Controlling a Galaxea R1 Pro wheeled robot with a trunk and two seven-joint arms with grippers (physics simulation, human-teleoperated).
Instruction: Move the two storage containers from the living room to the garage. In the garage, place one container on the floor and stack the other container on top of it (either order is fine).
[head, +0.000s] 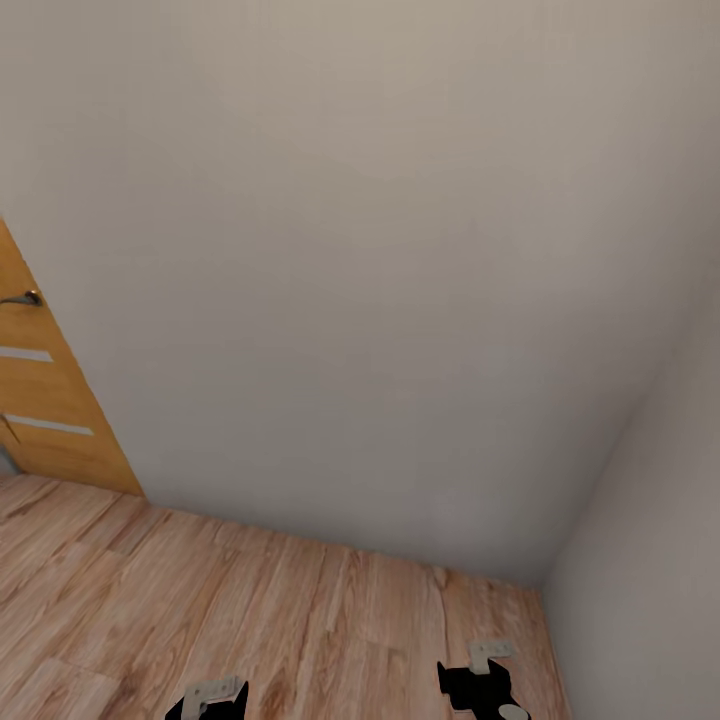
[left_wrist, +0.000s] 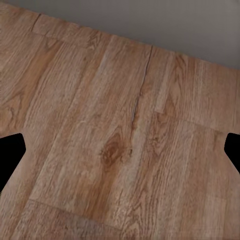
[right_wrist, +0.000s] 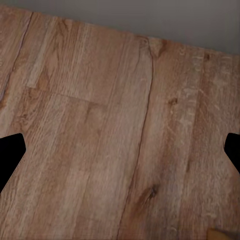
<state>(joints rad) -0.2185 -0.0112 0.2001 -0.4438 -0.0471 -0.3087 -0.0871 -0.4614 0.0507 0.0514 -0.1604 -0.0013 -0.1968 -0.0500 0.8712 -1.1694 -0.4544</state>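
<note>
The two storage containers are out of view. My left gripper (head: 207, 700) and right gripper (head: 487, 685) hang low at the bottom edge of the head view, above light wood planks (head: 300, 620). In the left wrist view the left gripper (left_wrist: 120, 160) is open, its dark fingertips (left_wrist: 10, 155) far apart with bare planks between them. The right gripper (right_wrist: 120, 160) is likewise open over bare planks, holding nothing.
A plain pale wall (head: 350, 300) stands close ahead and meets a second wall (head: 650, 560) at a corner on the right. An orange-brown wooden door (head: 40, 400) with a metal handle (head: 25, 298) is at the left edge.
</note>
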